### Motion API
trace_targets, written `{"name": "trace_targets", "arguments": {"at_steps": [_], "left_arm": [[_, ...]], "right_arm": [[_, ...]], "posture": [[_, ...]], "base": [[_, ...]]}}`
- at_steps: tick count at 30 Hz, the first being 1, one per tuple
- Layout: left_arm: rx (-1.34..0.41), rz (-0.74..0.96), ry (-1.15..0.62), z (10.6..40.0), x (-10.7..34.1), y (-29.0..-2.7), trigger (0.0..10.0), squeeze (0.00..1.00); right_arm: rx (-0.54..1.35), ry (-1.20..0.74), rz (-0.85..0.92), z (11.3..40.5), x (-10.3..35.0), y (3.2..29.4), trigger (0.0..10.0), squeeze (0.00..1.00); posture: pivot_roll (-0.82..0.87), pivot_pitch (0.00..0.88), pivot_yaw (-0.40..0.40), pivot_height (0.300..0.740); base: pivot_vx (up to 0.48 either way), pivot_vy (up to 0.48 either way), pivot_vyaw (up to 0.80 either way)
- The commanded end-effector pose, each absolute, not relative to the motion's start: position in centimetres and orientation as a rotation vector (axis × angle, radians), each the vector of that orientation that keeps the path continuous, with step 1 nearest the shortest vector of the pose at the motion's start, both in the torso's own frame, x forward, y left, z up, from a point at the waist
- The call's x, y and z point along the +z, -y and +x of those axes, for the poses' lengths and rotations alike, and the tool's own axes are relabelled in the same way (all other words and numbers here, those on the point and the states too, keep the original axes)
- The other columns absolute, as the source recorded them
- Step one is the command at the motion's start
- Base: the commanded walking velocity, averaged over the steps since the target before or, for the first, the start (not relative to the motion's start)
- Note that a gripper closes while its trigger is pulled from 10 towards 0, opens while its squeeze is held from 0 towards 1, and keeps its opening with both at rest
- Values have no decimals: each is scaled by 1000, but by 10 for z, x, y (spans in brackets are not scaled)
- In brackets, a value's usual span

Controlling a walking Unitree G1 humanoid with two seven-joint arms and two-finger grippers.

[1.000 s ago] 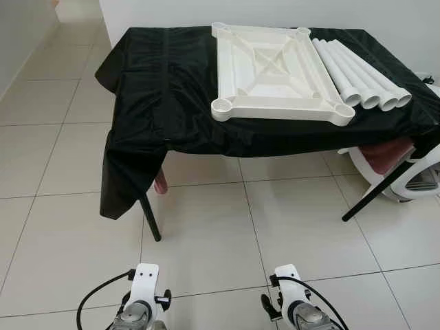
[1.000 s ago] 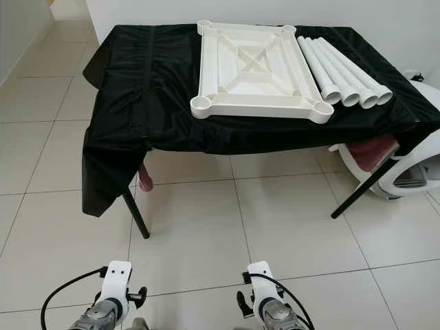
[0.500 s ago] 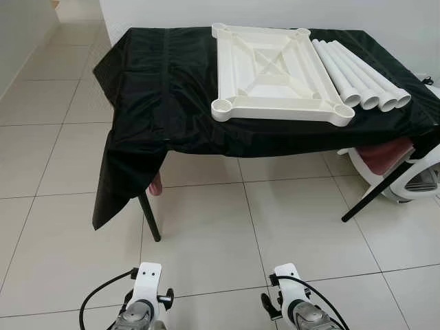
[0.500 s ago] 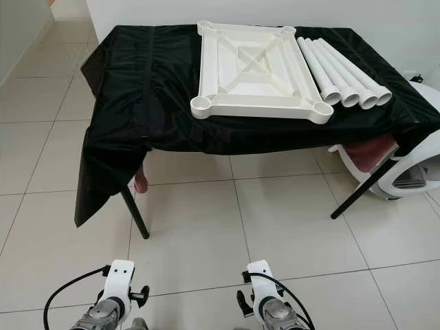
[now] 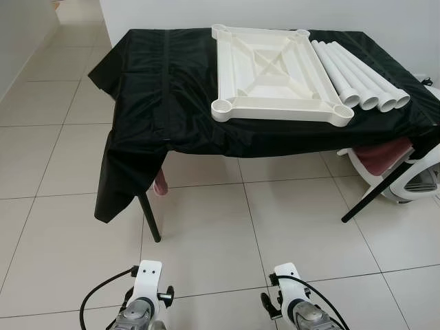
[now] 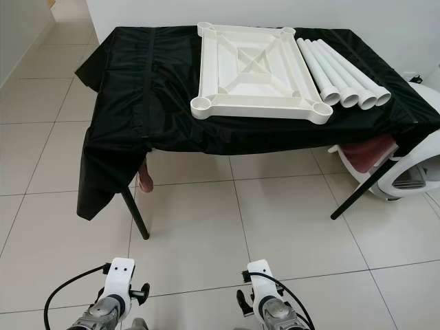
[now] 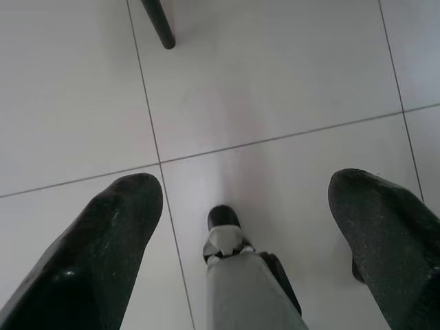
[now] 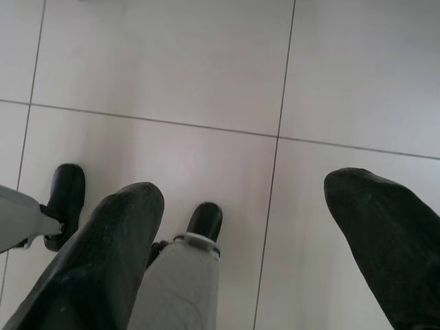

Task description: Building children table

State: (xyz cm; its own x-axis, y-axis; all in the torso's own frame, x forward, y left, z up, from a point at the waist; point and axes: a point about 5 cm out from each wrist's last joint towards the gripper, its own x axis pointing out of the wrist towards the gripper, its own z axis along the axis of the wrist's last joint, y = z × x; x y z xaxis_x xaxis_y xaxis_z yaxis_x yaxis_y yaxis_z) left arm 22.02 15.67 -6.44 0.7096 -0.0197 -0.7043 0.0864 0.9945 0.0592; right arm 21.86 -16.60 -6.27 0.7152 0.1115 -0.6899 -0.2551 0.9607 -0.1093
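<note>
Both pincers hang low and idle, well short of the work. From the head views, the left gripper (image 5: pixel 141 313) and right gripper (image 5: pixel 297 313) sit at the bottom edge above the tiled floor (image 5: pixel 206 240), while the white plastic tabletop (image 5: pixel 275 72) lies underside up on the black-draped table (image 5: pixel 158 89), with four white leg tubes (image 5: pixel 361 75) side by side just to its right. A white chair with a reddish seat (image 5: pixel 402 172) stands partly under the table's far right corner. Left wrist view: fingers (image 7: pixel 103 254) spread wide, empty, over tile and the robot's own foot. Right wrist view: fingers (image 8: pixel 103 268) likewise wide and empty. Nothing looks assembled yet; I'd judge the robot must step closer, then take a tube toward a corner socket. No writing readable anywhere.
</note>
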Motion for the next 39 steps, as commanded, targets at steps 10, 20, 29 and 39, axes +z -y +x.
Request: {"name": "trace_targets", "arguments": {"at_steps": [10,20,29,39], "left_arm": [[-112,-14,-566,264,-29,-151,10000,0],[-159,-91,-180,326,49,-147,10000,682],[-206,-74,48,343,106,-146,10000,1000],[-163,-14,209,324,149,-151,10000,0]], "right_arm": [[196,-530,-114,266,-27,153,10000,0],[209,-214,-6,321,39,141,10000,0],[248,9,43,338,84,132,10000,1000],[240,235,11,337,134,130,10000,1000]], "posture": [[53,75,-38,740],[48,102,-32,740],[36,113,-21,740],[24,96,-13,740]], "base": [[0,0,0],[0,0,0],[0,0,0],[0,0,0]]}}
